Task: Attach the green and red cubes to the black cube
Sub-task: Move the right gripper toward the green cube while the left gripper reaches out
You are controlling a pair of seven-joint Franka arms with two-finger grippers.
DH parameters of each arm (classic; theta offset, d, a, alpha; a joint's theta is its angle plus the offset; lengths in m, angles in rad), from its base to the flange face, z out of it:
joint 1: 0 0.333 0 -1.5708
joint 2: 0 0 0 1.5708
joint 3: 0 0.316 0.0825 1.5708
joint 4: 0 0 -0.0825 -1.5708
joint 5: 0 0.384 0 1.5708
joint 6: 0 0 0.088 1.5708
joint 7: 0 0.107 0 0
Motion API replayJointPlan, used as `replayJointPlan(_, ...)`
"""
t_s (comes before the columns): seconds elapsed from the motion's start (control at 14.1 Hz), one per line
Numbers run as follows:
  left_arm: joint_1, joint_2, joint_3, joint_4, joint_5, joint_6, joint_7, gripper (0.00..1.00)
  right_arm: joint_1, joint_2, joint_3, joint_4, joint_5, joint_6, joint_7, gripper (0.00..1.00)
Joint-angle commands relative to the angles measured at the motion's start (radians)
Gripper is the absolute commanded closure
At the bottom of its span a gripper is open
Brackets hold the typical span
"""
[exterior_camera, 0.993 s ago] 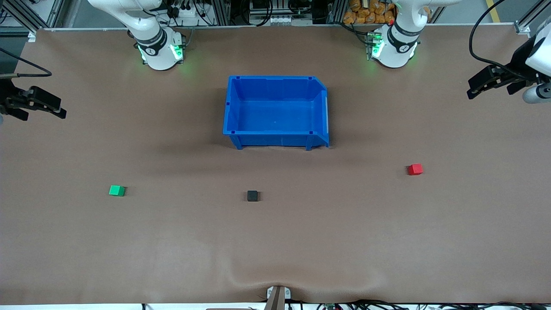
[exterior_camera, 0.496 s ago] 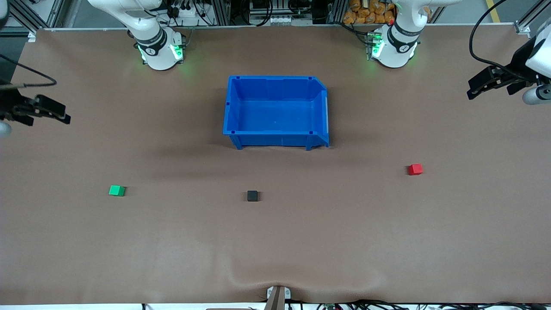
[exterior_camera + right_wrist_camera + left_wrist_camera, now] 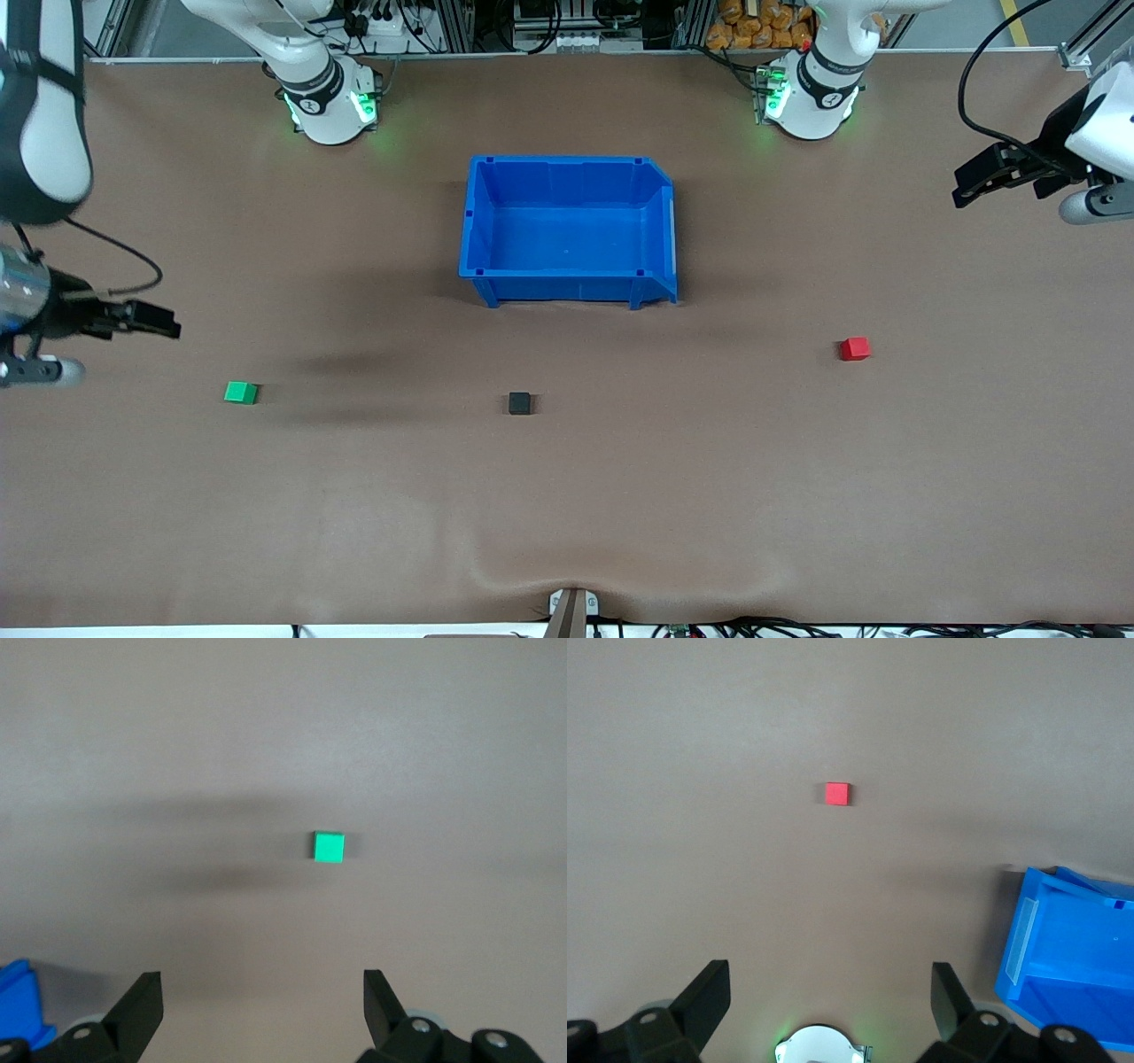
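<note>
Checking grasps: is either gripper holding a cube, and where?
Nothing held. Left gripper and right gripper are open; the cubes lie on the table.

We count three small cubes on the table (image 3: 797,496), one of each colour: one green cube (image 3: 240,392), one black cube (image 3: 520,403) and one red cube (image 3: 855,348). We count one blue bin (image 3: 567,232), and we see nothing in it. We count two robot arms, so two grippers, each with two fingers: one right gripper (image 3: 151,321) and one left gripper (image 3: 979,180). That makes four loose things in all.
</note>
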Motion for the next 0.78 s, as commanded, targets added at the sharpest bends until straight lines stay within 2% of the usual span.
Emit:
replayJointPlan(0.0, -0.005, 0.009, -0.002, -0.016, 0.020, 0.017, 0.011, 0.00, -0.068, 0.086, 0.017, 0.022, 0.002, 0.090, 0.001, 0.00)
replayJointPlan(0.35, -0.003, 0.011, -0.004, -0.074, 0.020, 0.065, 0.009, 0.00, -0.082, 0.190, 0.017, 0.022, -0.030, 0.162, 0.007, 0.00)
replayJointPlan(0.57, 0.000, 0.009, -0.004, -0.128, 0.020, 0.112, 0.008, 0.00, -0.125, 0.262, 0.017, 0.022, -0.020, 0.173, 0.006, 0.00)
replayJointPlan(0.71, 0.001, 0.009, -0.004, -0.201, 0.020, 0.211, 0.008, 0.00, -0.143, 0.307, 0.020, 0.022, -0.007, 0.214, -0.002, 0.00)
